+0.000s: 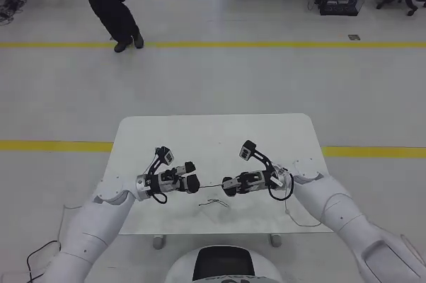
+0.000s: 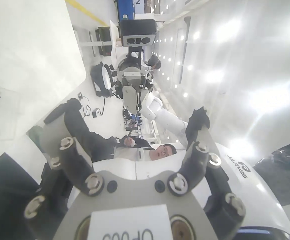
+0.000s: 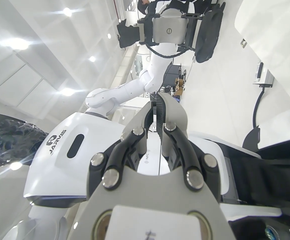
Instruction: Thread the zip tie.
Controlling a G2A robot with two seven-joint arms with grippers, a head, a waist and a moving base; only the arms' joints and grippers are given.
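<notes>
Right gripper point(image 1: 229, 186) clenched on zip tie point(image 1: 211, 186), held level above table point(image 1: 284, 134). The free end pointed at left gripper point(image 1: 192, 177), fingers spread, probably to receive it.

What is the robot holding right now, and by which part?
The right claw is shut near one end of a thin black plastic zip tie. The rest of it sticks out toward the open left claw, which holds nothing.

Table point(image 1: 199, 134): standing white, corners rounded.
Thin dark strips point(image 1: 214, 203): lying on clear plastic atop it, near the middle of its front edge.
</notes>
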